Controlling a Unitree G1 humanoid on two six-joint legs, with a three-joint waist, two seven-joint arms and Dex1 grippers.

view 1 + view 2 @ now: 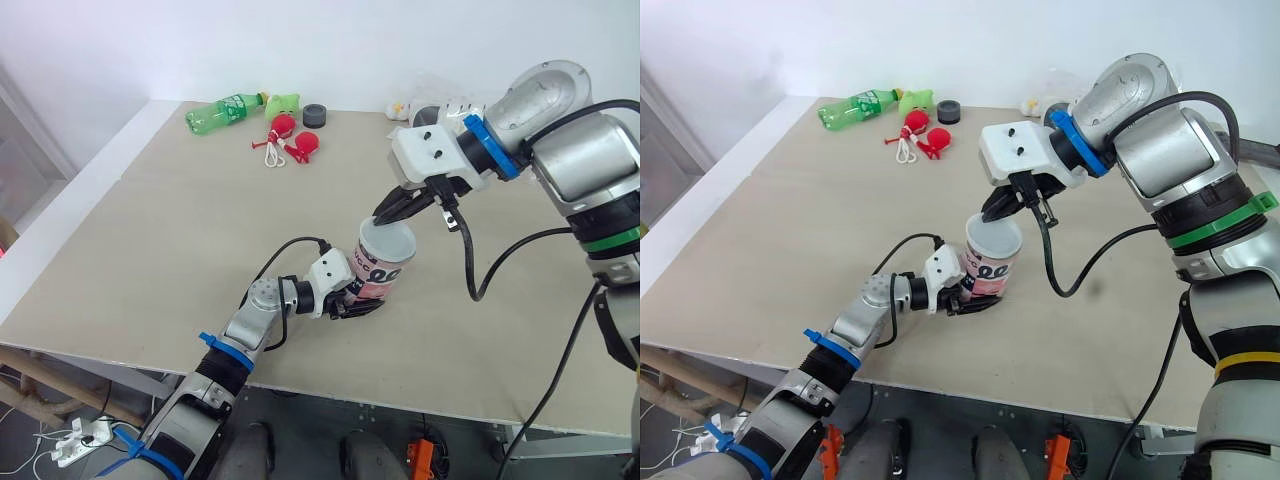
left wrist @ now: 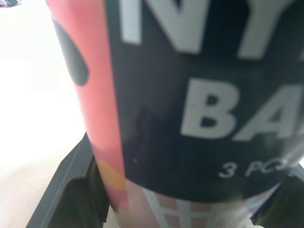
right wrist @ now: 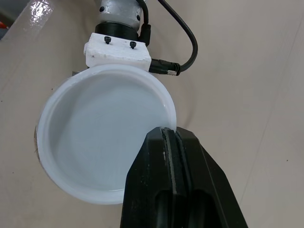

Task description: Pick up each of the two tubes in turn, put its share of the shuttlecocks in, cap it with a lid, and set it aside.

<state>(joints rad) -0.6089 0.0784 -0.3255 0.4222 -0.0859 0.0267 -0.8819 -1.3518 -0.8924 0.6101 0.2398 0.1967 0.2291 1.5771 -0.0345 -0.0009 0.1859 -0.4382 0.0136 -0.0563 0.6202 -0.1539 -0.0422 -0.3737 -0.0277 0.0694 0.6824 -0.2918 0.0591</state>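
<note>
Left end effector [image 1: 358, 302] is clamped round the lower part of one tube [image 1: 381, 270], pink and black with white lettering, holding it upright near the front middle of the table [image 1: 170, 240]. Right end effector [image 1: 393, 209] has its two fingers [image 3: 190, 190] pinched together on the rim of one white lid [image 3: 102, 137], which lies over the tube's mouth; whether it is pressed home cannot be told

Well apart at the far edge lie one green bottle [image 1: 222, 113] on its side, one smaller green thing [image 1: 284, 101] beside its cap, one dark ring [image 1: 315, 115], and two red things [image 1: 296, 134] with a white cord

The table is a pale beige board with a white wall behind it. On the floor below its front edge lies one white power strip [image 1: 80, 436] with cables
</note>
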